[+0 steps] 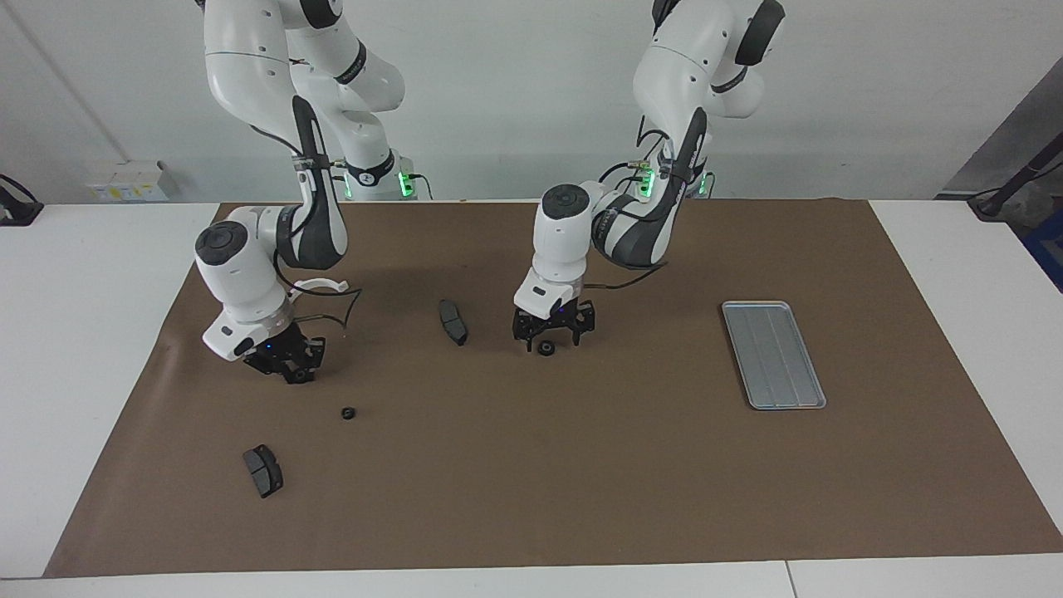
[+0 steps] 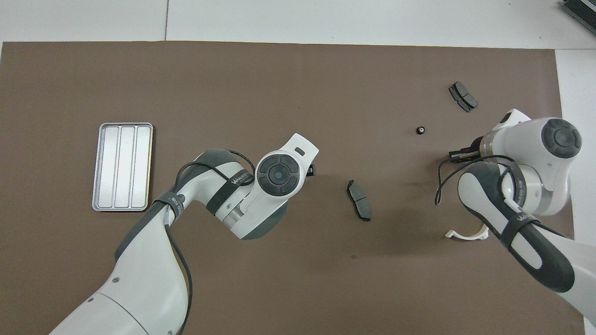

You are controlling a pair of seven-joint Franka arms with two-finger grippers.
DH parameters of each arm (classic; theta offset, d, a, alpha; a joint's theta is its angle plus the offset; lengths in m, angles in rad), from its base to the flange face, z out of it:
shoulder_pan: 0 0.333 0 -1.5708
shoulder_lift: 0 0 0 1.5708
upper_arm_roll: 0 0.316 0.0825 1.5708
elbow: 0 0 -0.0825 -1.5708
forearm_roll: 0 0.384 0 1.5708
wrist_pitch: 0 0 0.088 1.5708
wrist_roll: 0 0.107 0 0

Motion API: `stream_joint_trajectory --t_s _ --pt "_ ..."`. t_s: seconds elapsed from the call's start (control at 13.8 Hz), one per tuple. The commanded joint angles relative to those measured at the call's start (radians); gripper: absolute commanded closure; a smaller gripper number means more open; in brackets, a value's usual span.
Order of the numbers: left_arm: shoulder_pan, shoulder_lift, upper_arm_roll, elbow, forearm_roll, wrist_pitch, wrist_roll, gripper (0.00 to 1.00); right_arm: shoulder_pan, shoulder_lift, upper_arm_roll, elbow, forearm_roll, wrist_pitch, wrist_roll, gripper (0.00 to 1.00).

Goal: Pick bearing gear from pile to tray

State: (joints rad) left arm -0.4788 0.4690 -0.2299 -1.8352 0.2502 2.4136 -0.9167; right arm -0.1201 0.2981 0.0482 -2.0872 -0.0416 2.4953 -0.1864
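Two grippers are low over the mat: the left gripper [image 1: 546, 337] has its fingers spread wide astride a gear [image 1: 546, 348] lying mid-table, not yet pinching it. The right gripper [image 1: 292, 365] has fingers drawn in around another gear; whether they grip it I cannot tell. A third gear [image 1: 348, 412] lies loose, the tray [image 1: 773, 355] well apart.

A brown mat [image 1: 531, 498] covers most of a white table [image 1: 83, 349], whose bare top shows around the mat's edges. On the pale wall [image 1: 515, 100], toward the right arm's end, a small white box [image 1: 124, 181] sits just above the tabletop.
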Motion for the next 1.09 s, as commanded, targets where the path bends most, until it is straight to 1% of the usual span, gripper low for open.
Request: stream_joint_trajectory --t_s 0.0,0.15,0.29,0.36,0.51,0.73,0.87,1.02 --pt "-0.024 0.027 0.021 0.022 0.038 0.030 -0.027 0.01 -0.006 -0.037 0.045 0.004 0.032 -0.001 -0.004 1.00" --pt "-0.024 0.027 0.021 0.021 0.040 0.030 -0.025 0.10 -0.004 -0.042 0.120 0.048 0.032 -0.071 0.088 1.00" --pt "-0.026 0.027 0.021 0.019 0.040 0.022 -0.025 0.25 0.010 -0.043 0.154 0.067 0.029 -0.087 0.185 1.00" --pt "-0.027 0.027 0.020 0.019 0.040 0.016 -0.024 0.29 0.028 -0.051 0.154 0.082 0.029 -0.104 0.212 1.00" --pt "-0.032 0.027 0.020 0.016 0.040 0.007 -0.022 0.36 0.048 -0.047 0.154 0.148 0.020 -0.179 0.267 1.00" --pt "-0.040 0.025 0.018 0.014 0.040 -0.016 -0.022 0.49 0.103 -0.042 0.154 0.234 0.014 -0.274 0.363 1.00" --pt "-0.040 0.023 0.017 0.011 0.040 -0.028 -0.021 0.57 0.137 -0.040 0.153 0.254 0.014 -0.288 0.425 1.00" --pt "-0.040 0.023 0.017 0.011 0.038 -0.028 -0.019 0.68 0.155 -0.040 0.153 0.254 0.012 -0.286 0.479 1.00"
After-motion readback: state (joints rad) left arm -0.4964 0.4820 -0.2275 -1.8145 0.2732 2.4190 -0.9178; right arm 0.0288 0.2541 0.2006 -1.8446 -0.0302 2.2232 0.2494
